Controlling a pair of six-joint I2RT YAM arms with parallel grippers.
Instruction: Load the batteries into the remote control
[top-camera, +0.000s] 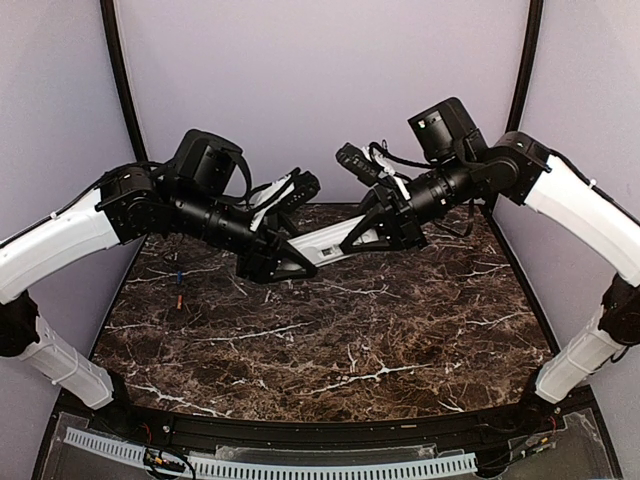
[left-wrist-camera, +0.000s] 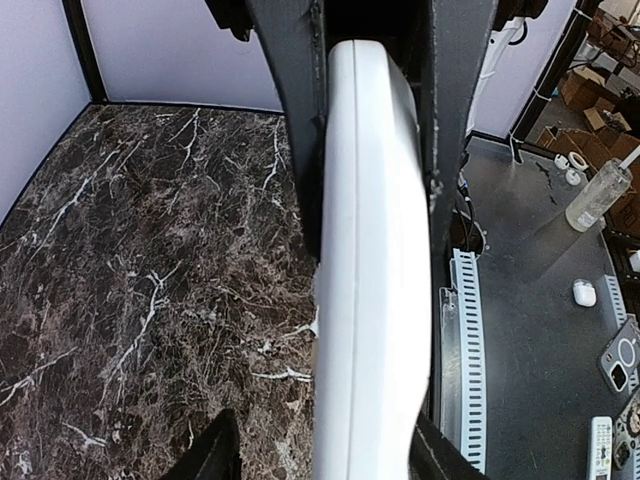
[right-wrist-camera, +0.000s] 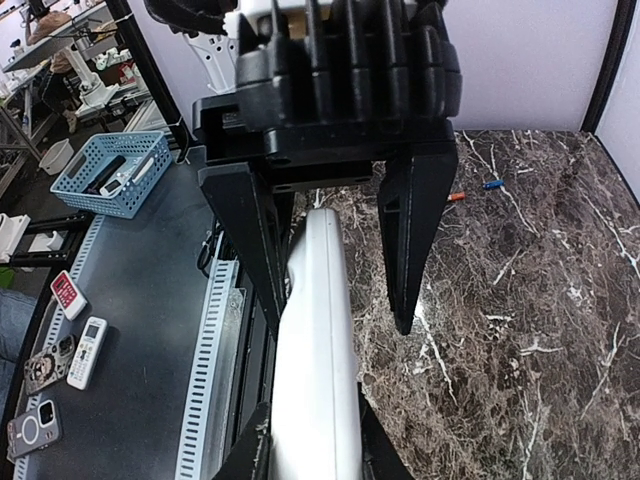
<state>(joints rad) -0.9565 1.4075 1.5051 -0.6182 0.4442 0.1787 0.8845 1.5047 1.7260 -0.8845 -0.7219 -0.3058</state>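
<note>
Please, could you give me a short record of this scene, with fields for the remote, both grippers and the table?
remote control: white, held in the air above the table, spanning between the two grippers
right gripper: jaws shut on one end of the remote control
left gripper: jaws open around the other end, gap on one side
table: dark marble pattern
loose items: blue piece and orange piece lying on the table, too small to identify

The worktop (top-camera: 380, 330) is dark brown marble with white veins, and lilac walls (top-camera: 320, 80) stand around it. A white slotted cable duct (top-camera: 300, 465) runs along its near edge. Beside it are a blue basket (right-wrist-camera: 110, 172) and a clear bottle (left-wrist-camera: 597, 195).
</note>
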